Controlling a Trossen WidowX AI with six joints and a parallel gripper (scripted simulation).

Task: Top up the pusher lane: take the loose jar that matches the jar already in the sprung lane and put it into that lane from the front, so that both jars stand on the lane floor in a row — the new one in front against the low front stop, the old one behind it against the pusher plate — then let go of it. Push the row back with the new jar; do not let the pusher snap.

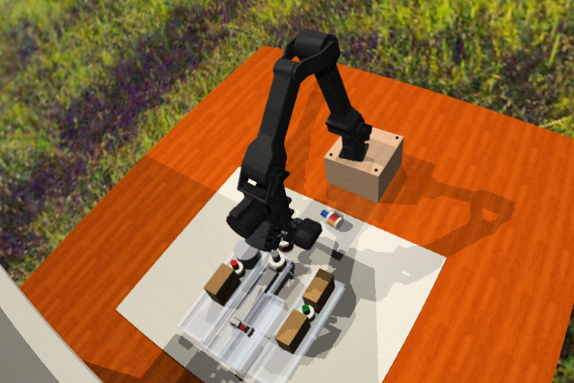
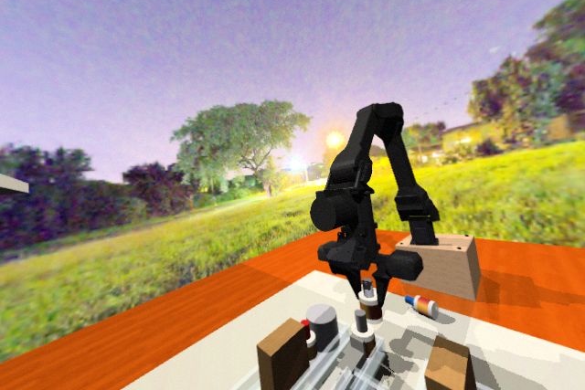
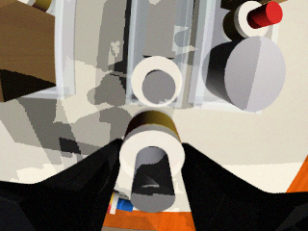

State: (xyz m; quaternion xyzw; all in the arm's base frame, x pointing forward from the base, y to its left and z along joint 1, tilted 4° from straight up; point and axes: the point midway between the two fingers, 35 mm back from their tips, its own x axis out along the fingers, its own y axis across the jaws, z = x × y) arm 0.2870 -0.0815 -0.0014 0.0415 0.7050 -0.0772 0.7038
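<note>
My gripper [image 1: 283, 242] [image 2: 369, 301] [image 3: 152, 146] is shut on a grey-capped jar [image 2: 371, 310] [image 3: 152, 124] with a white shoulder and dark body, roughly upright. It is just outside the lane's front end, close in front of the lane jar. Its height above the mat is hard to tell. The jar in the sprung lane [image 1: 276, 262] [image 2: 362, 332] [image 3: 138, 82] also has a grey cap and white shoulder and stands at the front of the lane. A long grey pusher [image 2: 357, 346] [image 3: 159, 34] lies behind it. The low front stop is not clearly visible.
A blue-capped jar [image 1: 332, 219] [image 2: 426, 307] lies on its side near the wooden base [image 1: 352, 183]. A grey cylinder [image 1: 246, 253] [image 3: 255, 74] and red-capped jar [image 1: 234, 265] [image 3: 267, 14] flank the lane. Brown blocks [image 1: 222, 283] [image 1: 318, 289] and a green-capped jar [image 1: 307, 310] stand in side lanes.
</note>
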